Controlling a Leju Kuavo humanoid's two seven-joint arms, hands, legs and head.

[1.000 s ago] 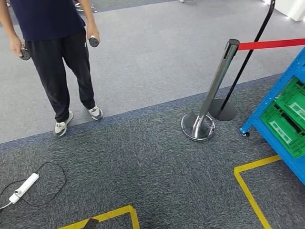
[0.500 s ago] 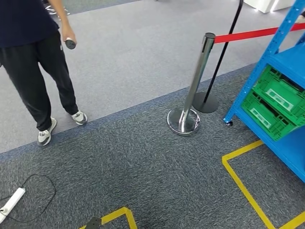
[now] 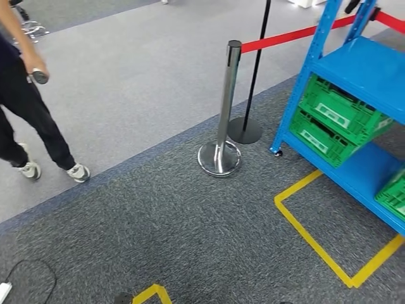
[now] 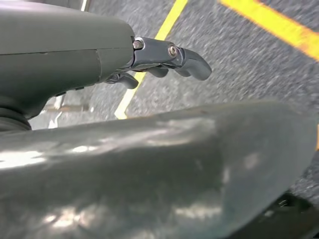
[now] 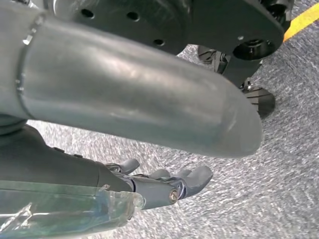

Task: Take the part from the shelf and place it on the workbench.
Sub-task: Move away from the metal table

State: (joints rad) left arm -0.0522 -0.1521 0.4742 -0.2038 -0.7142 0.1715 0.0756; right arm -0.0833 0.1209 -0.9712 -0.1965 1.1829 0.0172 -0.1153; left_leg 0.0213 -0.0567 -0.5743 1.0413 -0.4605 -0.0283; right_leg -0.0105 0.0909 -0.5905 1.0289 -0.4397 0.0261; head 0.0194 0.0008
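Editor: Progress on the fetch job, how far along was it?

Photographer: Barely begun, by my reading. The blue shelf stood at 2 o'clock in the head view, well apart from the robot, with a box of yellow floor tape marked on the carpet in front of it.

Editor: And the part?

Photographer: I could not pick it out. Green crates sat on the lower level of the shelf, and the part may have been in 1 of them, but their contents were hidden.

Editor: Hands?

Photographer: Both hung low over the carpet. The left hand had its fingers loose and apart, grasping nothing. The right hand was the same, released and empty.

Editor: Anything in the way?

Photographer: A chrome stanchion at 12 o'clock carried a red belt running toward the shelf, and a person stood at 10 o'clock, well off to the side.

Editor: So what remained?

Photographer: As I judged it, all of it: closing on the shelf, taking the part, then carrying it to the workbench, whose place I could not tell.
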